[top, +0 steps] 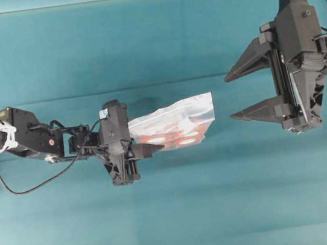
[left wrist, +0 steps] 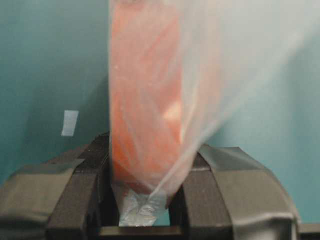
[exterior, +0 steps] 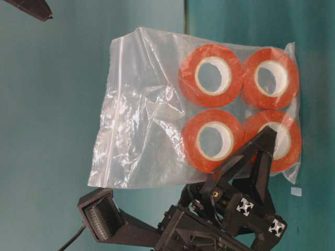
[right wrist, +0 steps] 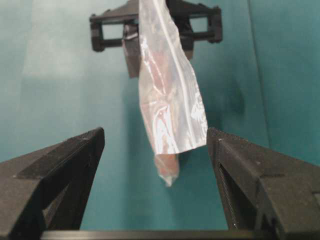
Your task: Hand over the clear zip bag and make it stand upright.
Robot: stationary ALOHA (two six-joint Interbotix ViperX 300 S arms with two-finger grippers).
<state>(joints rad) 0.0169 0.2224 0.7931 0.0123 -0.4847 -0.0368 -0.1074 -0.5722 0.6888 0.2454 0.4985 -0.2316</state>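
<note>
We see the left pincer (top: 146, 151) clenched on one end of the clear zip bag (top: 176, 124), holding it out above the teal worktop (top: 177, 218), w/ the bag's free end pointing toward the right side of the overhead view. The right pincer (top: 242, 96) is released, its jaws spread wide, facing the bag's free end but apart from it, a strip of bare cloth between them. In the table-level view the bag (exterior: 141, 120) hangs flat-on to us: four orange tape rolls (exterior: 210, 76) w/ white cores sit two-by-two at its right side, the rest of the crinkly plastic slack and see-through; the left pincer (exterior: 256, 157) grips it from below at the roll nearest the lower right. The left wrist view shows the bag (left wrist: 150, 110) edge-on, pinched betw. two dark fingers (left wrist: 80, 195), orange showing through the film. From the right wrist view we look past both spread fingers (right wrist: 60, 170) at the bag (right wrist: 170, 100), which dangles edge-on toward the camera, the left pincer (right wrist: 155, 30) behind it at top. A small pale tape mark (left wrist: 69, 123) lies on the worktop.
</note>
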